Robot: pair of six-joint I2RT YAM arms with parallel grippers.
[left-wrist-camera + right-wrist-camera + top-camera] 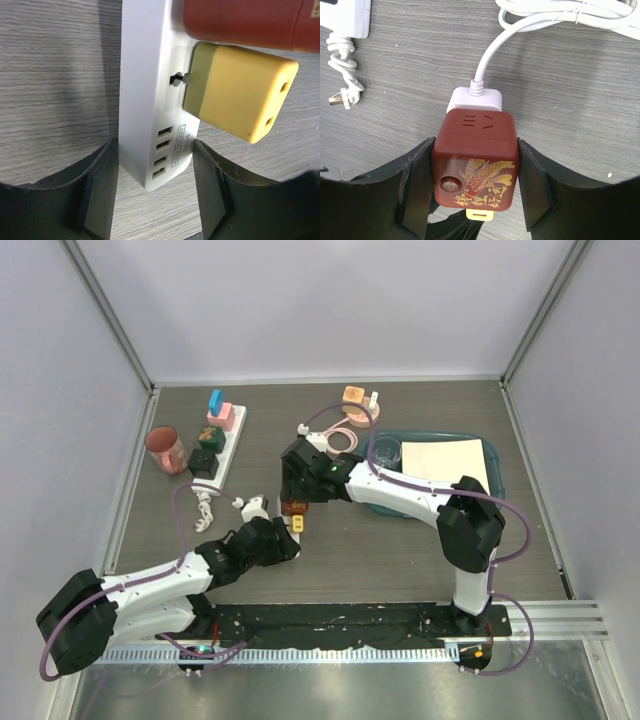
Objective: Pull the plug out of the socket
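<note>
While pinning white socket strip (142, 100) mid-table with closed left gripper (155, 195), pull red cube plug (475, 150), clamped in right gripper (475, 190), straight out; avoid twisting, avoid neighbouring yellow plug (240, 95)

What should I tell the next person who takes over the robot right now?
Left tool: shut on the USB end of the white power strip.
Right tool: shut on the red cube plug, which is not yet out of the strip.
Yellow plug: beside the red one, untouched.
Done: both grips are set.
Left to do: pull the red cube plug off while the left tool holds the strip.
</note>
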